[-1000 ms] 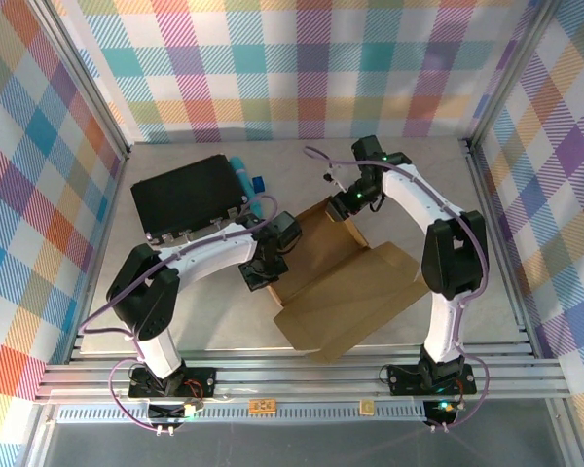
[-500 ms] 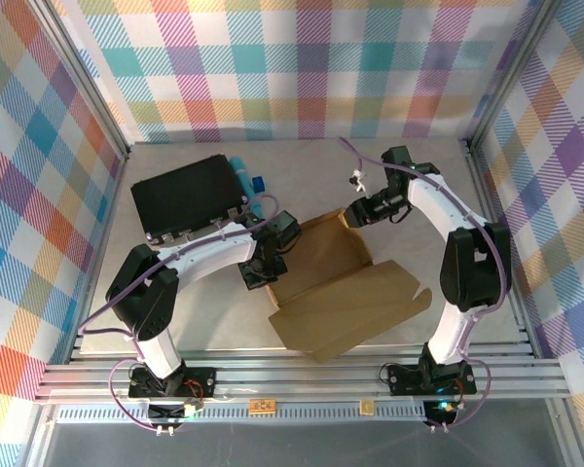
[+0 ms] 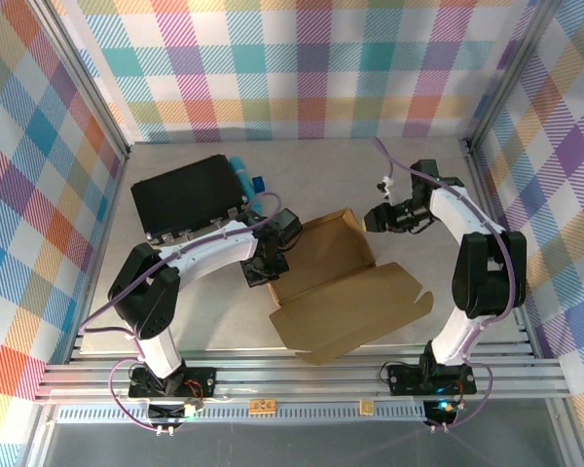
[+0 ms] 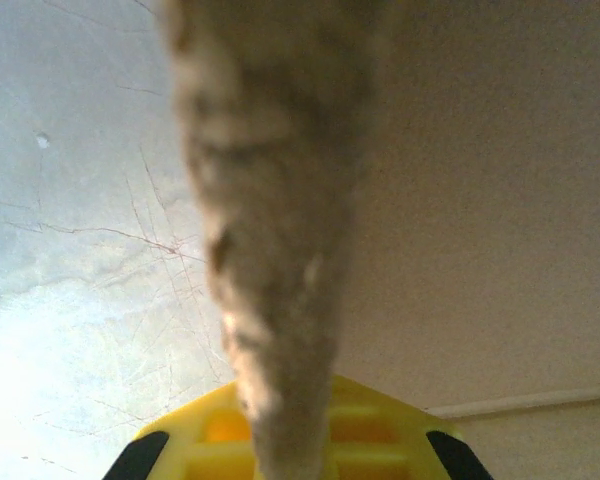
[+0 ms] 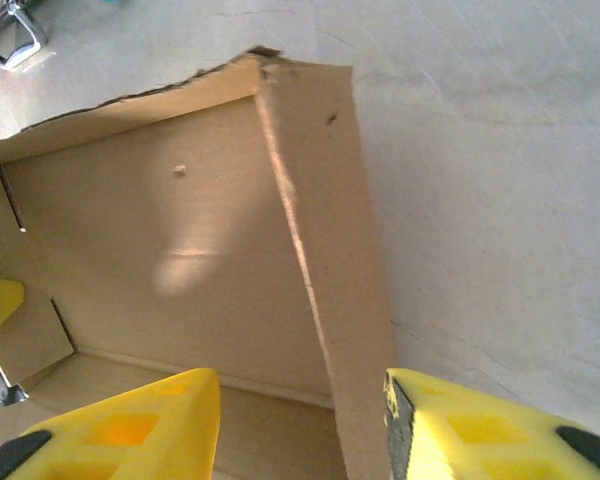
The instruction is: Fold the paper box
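The box [image 3: 346,292] lies open in the middle of the table [image 3: 214,326], near flap flat. Your left gripper [image 3: 261,270] clamps its left wall, likely anchoring it. Your right gripper [image 3: 378,220] hangs half-open and empty beside the far-right wall, free to fold.

Paper box [image 3: 346,287]: plain brown cardbd. R gripper [image 3: 375,220] fingers [image 5: 130,425]: black, yellow tips. Case [image 3: 187,197] beyond L gripper [image 3: 260,274]: black. Arms [image 3: 204,248]: white, black joints. Cables [image 3: 105,304]: purple. Walls [image 3: 302,68]: multicolour plaid. Table [image 3: 409,175]: pale beige, marbled.
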